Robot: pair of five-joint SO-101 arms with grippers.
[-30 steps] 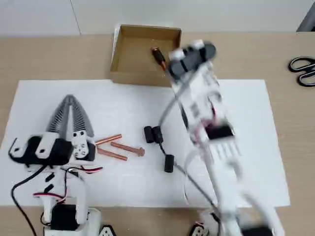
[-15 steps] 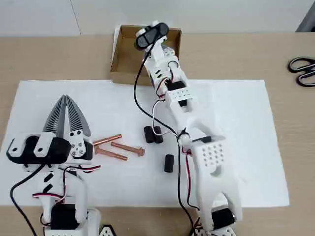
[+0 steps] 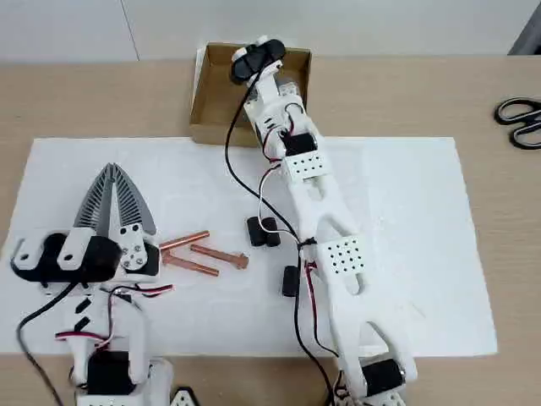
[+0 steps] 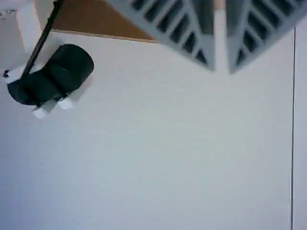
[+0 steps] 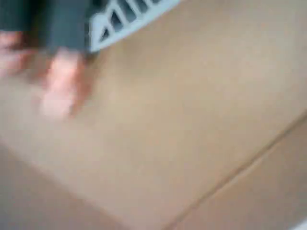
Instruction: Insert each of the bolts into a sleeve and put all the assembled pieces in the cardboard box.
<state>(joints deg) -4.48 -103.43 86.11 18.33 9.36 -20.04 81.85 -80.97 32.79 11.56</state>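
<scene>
While the right arm stretched across the table, the right claw hung low inside the shallow brown cardboard box. It sat just over an assembled piece, a copper bolt in a dark sleeve, lying on the box floor. Whether the right claw was grasping that piece, clenched or released could not be told, as the two sat too close together. Judged as the drop-off step, it would go best if the claw let go only once the piece rested on the cardboard. It should then rise straight up, so that nothing dragged the piece or caught the box wall or the black cable. The left claw lay clenched and empty on the white paper sheet, pointing towards the box.

The high view gave the work left: three loose copper bolts beside the left arm, and three short black cylindrical sleeves, two side by side and one apart. The right wrist view gave what lay under the wrist: the piece on the cardboard floor. The left wrist view gave the narrow slit between the left claw's grey ribbed fingers.
</scene>
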